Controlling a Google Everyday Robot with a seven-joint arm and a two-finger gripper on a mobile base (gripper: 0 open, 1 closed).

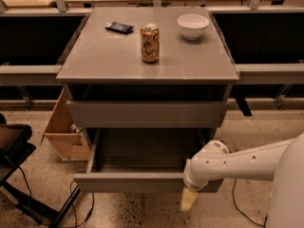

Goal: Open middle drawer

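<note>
I have the middle drawer [133,182] in the lower centre of the frame, drawn well out from under the closed upper front [145,113], its plain grey tray open to view. The gripper [189,201] hangs just below the right end of that drawer's front, pointing at the floor; I cannot tell whether it is released or clenched. My worry is the arm [237,163]: its rounded white wrist sits right against the front, so a careless retreat could catch the lip and shove the drawer back in. It could also jolt the bench [109,56] enough to topple the tall can [149,42]. The drawer front is flat, matte and handleless, offering little purchase. The can is a slim patterned cylinder, the bowl [193,26] white, round and glossy, the dark packet [119,27] flat. The floor is speckled, with a loose cable [240,205] at lower right that the base might snag
</note>
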